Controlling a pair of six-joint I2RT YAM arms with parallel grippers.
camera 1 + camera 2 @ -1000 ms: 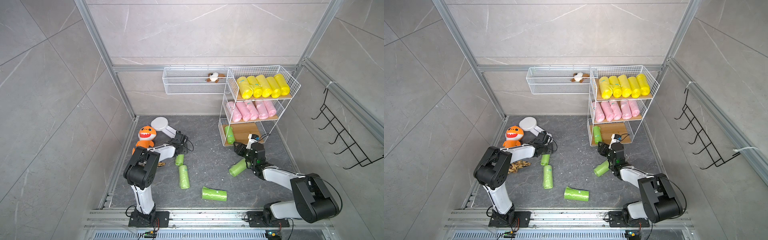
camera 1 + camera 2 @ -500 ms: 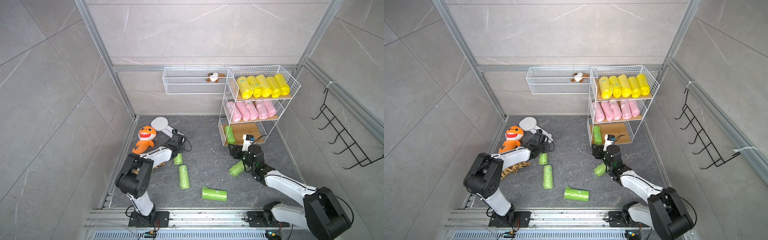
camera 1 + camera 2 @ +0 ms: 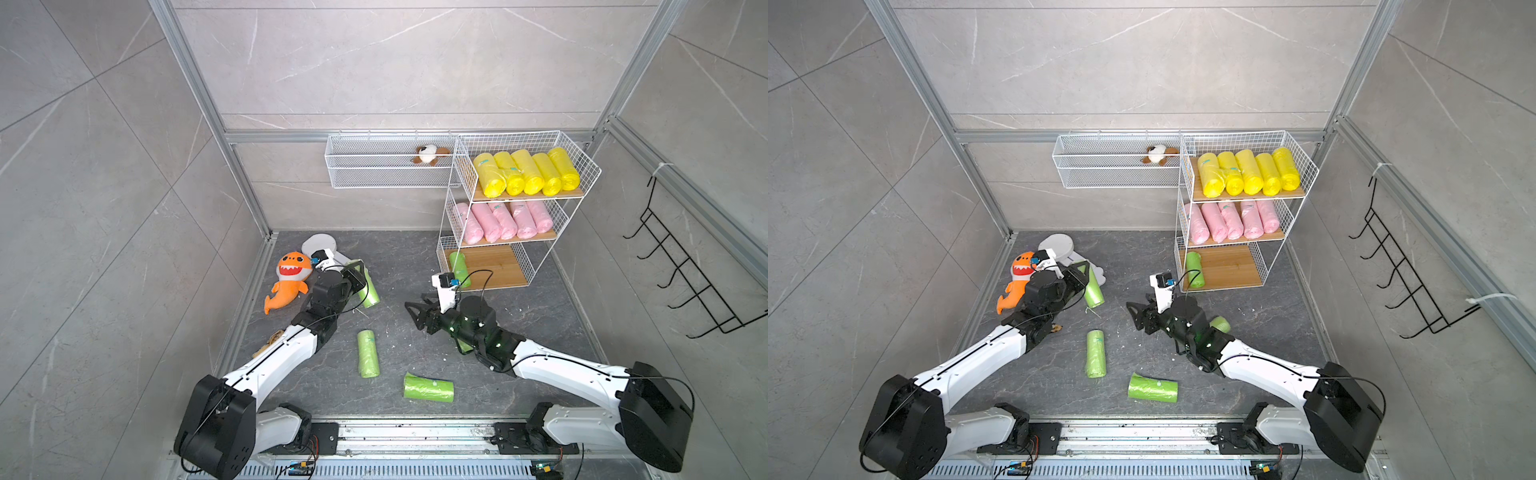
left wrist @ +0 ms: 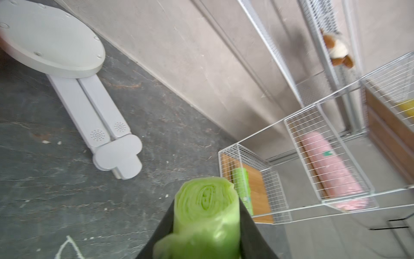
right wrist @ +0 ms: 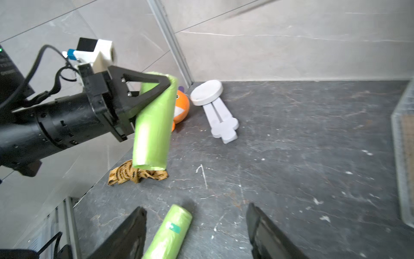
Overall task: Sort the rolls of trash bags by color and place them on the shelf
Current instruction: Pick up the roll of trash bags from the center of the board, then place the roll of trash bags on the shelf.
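The left gripper (image 5: 160, 89) is pinching a light green soft plastic roll (image 5: 152, 134) by its upper end, far left; it is risking swinging loose before reaching the white wire shelf (image 3: 494, 266), far right. The right gripper (image 3: 417, 318) is hanging spread.

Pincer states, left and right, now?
Left pincer: closed on a green roll.
Right pincer: open, holding nothing.

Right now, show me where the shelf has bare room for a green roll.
Bottom board: bare from its lone green roll across to the opposite wire side. Crowded: top tier, packed with yellow rolls; middle tier, packed with pink rolls.
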